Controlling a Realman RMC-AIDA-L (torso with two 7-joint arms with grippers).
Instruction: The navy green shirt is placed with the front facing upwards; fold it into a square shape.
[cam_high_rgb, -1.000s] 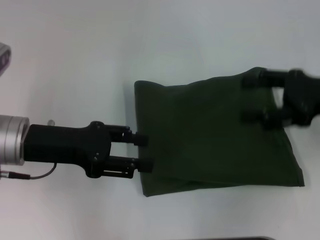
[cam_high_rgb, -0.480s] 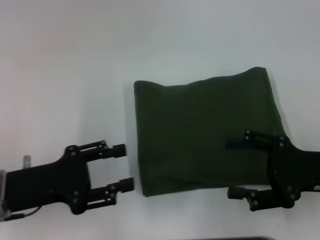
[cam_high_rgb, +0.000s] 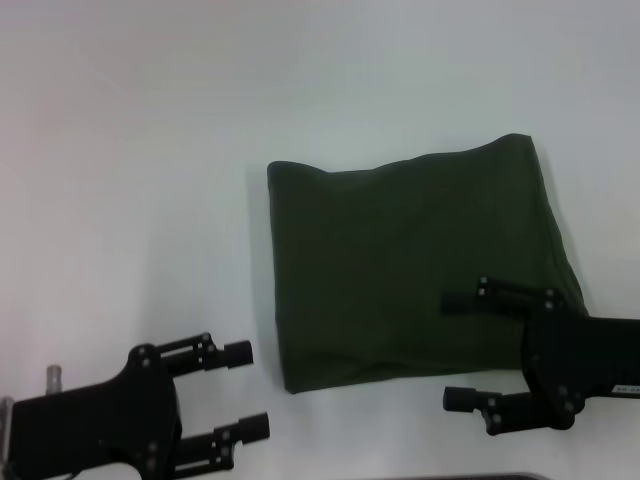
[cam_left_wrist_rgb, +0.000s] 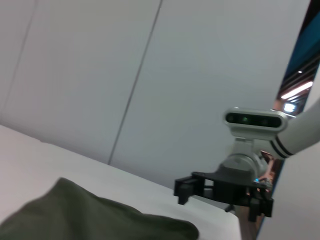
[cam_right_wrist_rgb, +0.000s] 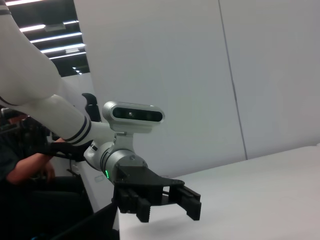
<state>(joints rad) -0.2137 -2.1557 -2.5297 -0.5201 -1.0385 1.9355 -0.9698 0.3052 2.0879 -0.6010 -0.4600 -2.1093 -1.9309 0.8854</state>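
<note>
My left gripper and right gripper both hang spread and empty beside the dark olive-green cotton shirt — already roughly square — so a careless brush could rumple its fold.

The folded navy green shirt lies flat on the white table, a low soft lump. All around the shirt the table top is bare, with lots of room on its far side and on its left. The left gripper sits near the shirt's near left corner, fingers spread, not touching it. The right gripper hangs over the shirt's near right edge, fingers spread, and blocks that side.
</note>
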